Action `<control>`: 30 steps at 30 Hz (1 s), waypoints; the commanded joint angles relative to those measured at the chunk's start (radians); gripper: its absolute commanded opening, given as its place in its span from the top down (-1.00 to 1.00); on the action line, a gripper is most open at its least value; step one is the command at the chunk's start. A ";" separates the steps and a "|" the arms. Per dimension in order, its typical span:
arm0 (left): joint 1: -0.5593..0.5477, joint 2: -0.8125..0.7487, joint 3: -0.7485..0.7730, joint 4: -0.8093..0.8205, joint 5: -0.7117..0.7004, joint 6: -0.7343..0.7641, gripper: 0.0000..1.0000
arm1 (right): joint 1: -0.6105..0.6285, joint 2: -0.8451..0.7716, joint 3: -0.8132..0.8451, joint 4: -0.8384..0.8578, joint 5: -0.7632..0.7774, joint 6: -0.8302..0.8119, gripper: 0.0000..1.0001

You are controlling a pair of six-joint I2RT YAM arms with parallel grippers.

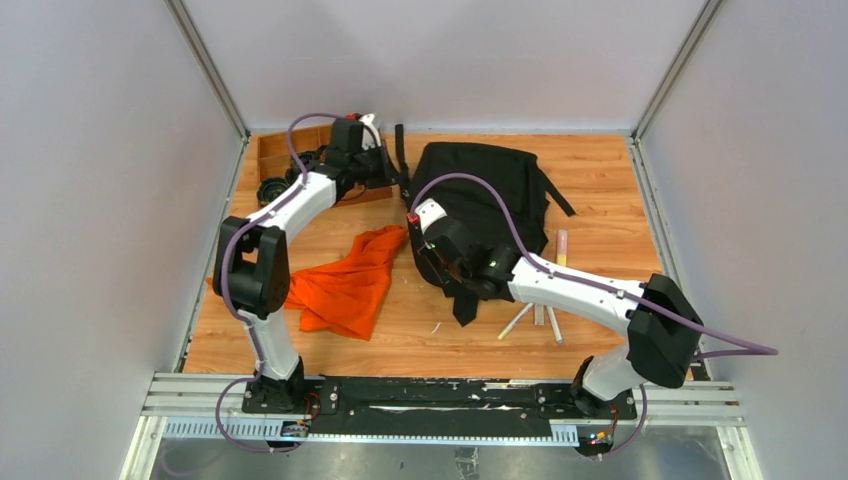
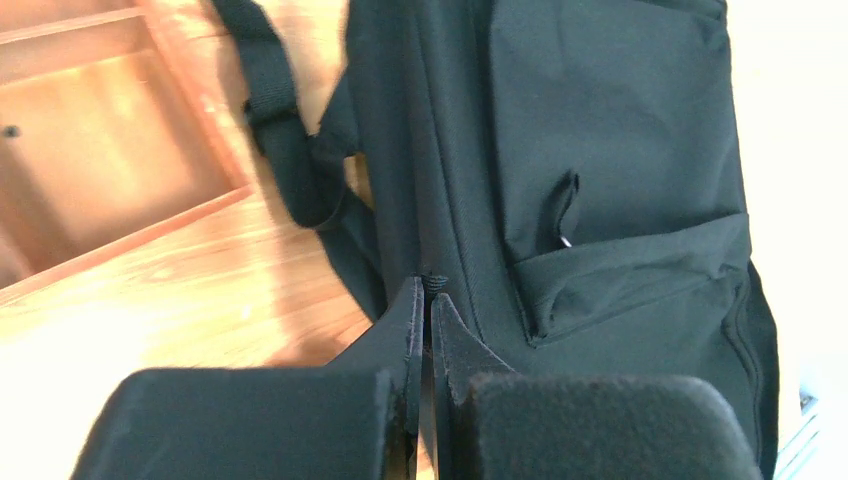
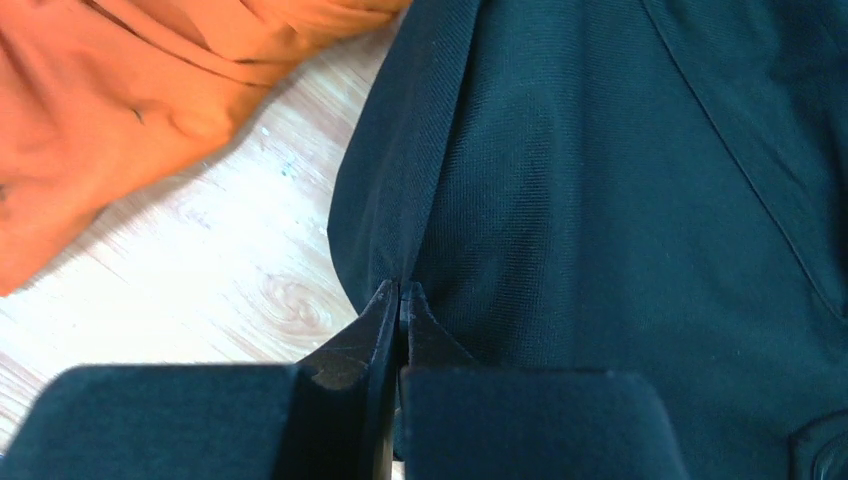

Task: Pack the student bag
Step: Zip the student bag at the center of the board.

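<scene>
A black student bag lies lengthwise from the worktop's far edge toward its near edge, its left seam pinched by both closed pincers: left pincer farther, right pincer nearer, beside an orange cloth.

- left arm: elbow raised above its base, forearm reaching to the far side, wrist angled right.
- left gripper: jaws closed, tips pinching an edge of the student bag.
- right arm: stretched low, forward and leftward toward centre.
- right gripper: jaws closed, tips nipping a seam of the same bag.
</scene>
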 commanded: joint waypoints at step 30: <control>-0.136 0.062 0.343 -0.218 -0.115 0.176 -0.32 | -0.552 -0.087 0.126 -0.030 -0.411 0.491 -0.33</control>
